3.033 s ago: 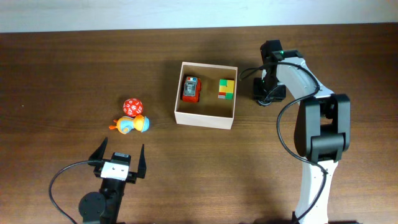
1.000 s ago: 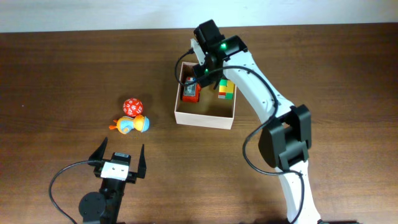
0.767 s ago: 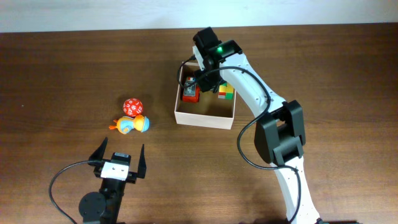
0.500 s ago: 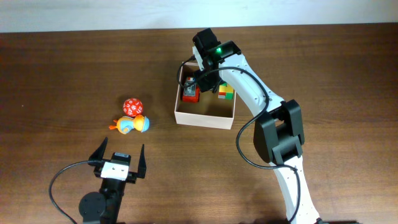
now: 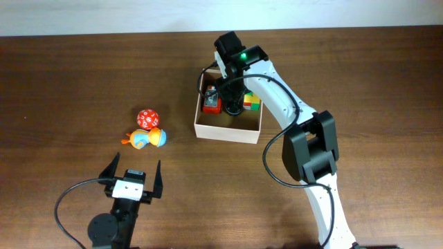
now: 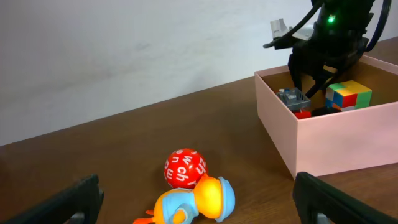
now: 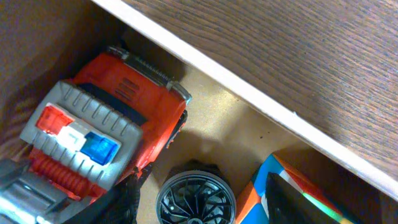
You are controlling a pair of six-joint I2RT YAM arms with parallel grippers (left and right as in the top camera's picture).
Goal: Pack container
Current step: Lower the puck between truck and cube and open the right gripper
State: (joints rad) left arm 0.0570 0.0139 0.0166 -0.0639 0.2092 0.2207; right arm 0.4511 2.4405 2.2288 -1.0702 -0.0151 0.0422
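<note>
The container [image 5: 205, 127] is a square white-walled box with a tan inside, at mid-table. In it lie a red toy truck [image 5: 211, 102], a multicoloured cube [image 5: 253, 102] and a black wheel [image 5: 233, 108]. My right gripper [image 5: 232, 92] hangs inside the box, open. In the right wrist view the wheel [image 7: 196, 199] lies loose between my fingers [image 7: 124, 200], with the truck [image 7: 99, 130] to the left and the cube [image 7: 292, 190] to the right. My left gripper [image 5: 131, 178] is open and empty near the front edge.
A red ball with white letters [image 5: 147, 117] and an orange and blue duck toy [image 5: 145, 138] lie touching each other on the table left of the container. In the left wrist view the ball [image 6: 185, 169] and the duck [image 6: 194, 200] lie ahead of my fingers [image 6: 71, 200].
My right arm swung from right of the box to over it and went down inside. The black wheel now shows on the box floor, let go between the fingers. The left arm stayed still.
</note>
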